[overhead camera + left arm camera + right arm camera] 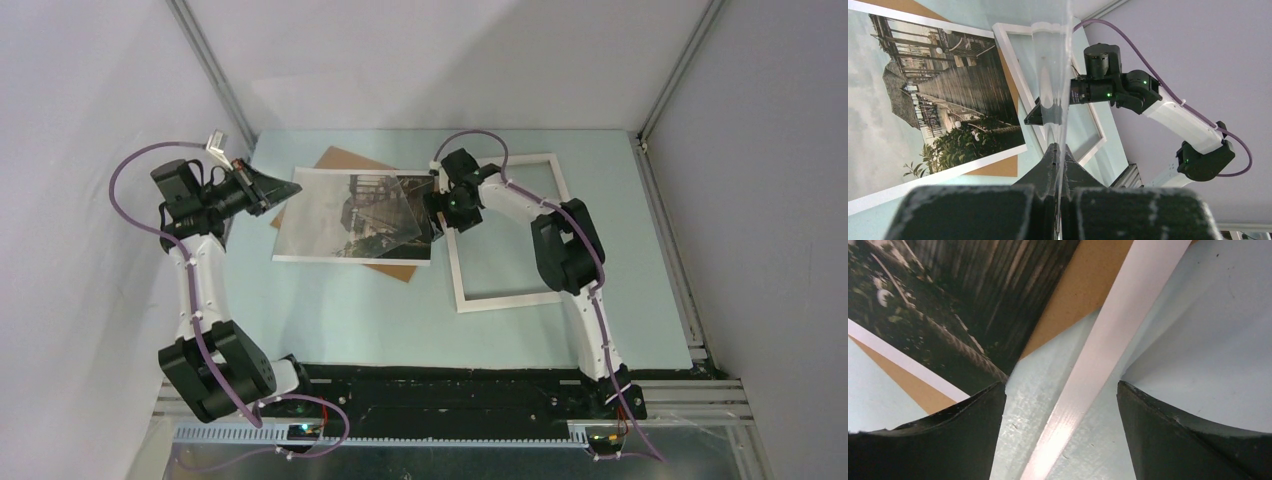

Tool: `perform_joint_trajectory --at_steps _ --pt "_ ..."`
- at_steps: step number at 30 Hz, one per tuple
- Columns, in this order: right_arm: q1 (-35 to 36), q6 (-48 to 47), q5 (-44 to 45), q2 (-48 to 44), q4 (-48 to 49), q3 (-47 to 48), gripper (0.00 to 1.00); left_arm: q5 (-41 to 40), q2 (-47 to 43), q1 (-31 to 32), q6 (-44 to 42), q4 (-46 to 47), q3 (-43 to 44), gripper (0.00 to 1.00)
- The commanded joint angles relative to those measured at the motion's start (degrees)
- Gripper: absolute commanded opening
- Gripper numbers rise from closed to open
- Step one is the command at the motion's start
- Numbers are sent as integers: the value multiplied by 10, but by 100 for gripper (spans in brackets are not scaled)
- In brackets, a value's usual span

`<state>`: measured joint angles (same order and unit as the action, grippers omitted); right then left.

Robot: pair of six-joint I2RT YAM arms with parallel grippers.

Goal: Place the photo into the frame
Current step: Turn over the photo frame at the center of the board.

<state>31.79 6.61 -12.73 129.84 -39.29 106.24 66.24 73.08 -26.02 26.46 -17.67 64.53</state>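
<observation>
From above, your left pincer (pixel 275 187) is clamped shut on one edge of a clear pane (pixel 395 205), holding it over the photo (pixel 340 225). Your right pincer (pixel 437 212) stands wide open at the pane's far end, above the left rail of the frame (pixel 505 298), and grips nothing. The photo lies face up on a brown backing board (pixel 340 160), just left of the frame. The frame lies flat, and only the table (pixel 330 320) shows through its opening. The table is pale blue-green, boxed in by grey walls (pixel 420 60).

In the left wrist view, your fingers (pixel 1045 167) press together on the pane, which you see edge-on rising away from them. The photo lies to the left and the frame beyond it. The right pincer sits at the pane's far edge; you cannot tell whether it touches the pane.

In the right wrist view, the two fingers (pixel 948 430) stand far apart, with the frame's white rail running between them underneath. A corner of the photo and the board fills the upper left.
</observation>
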Motion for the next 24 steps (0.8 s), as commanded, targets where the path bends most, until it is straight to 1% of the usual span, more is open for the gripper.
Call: perform_joint_trajectory --at_steps 1,3,5,6,7,8,10,13,16,18,19,20,21,23,24 --pt "6 5 34 12 -5 24 85 19 -24 -4 -14 6 27 0" --pt "6 0 46 14 -5 21 81 20 -25 -3 -14 6 28 0" --pt "6 -3 54 15 -5 16 74 21 -26 -4 -15 6 27 0" --pt "6 -5 57 16 -5 14 68 21 -26 -3 -16 5 27 0" --pt "7 -6 58 16 -4 13 64 21 -26 -3 -16 6 26 0" --pt "7 -7 62 16 -4 9 58 21 -26 -3 -17 5 25 0" --pt "11 -11 75 17 -2 5 51 21 -26 -3 -17 5 24 0" --pt "18 -16 87 20 1 0 45 21 -27 -3 -20 5 21 0" --pt "21 -22 102 21 -1 -2 38 21 -27 -3 -23 5 17 0" --pt "18 -24 100 17 -3 -3 30 22 -26 -3 -25 5 15 0" --pt "16 -26 97 14 -3 -3 23 22 -25 -3 -25 5 14 0" --pt "13 -27 93 6 -5 -2 19 22 -25 -3 -26 6 13 0" --pt "11 -29 87 -6 -6 0 9 22 -23 -3 -27 6 13 0" --pt "5 -31 70 -28 -11 5 0 22 -21 -4 -30 6 13 0" --pt "0 -31 61 -36 -18 8 0 22 -20 -4 -32 6 14 0"
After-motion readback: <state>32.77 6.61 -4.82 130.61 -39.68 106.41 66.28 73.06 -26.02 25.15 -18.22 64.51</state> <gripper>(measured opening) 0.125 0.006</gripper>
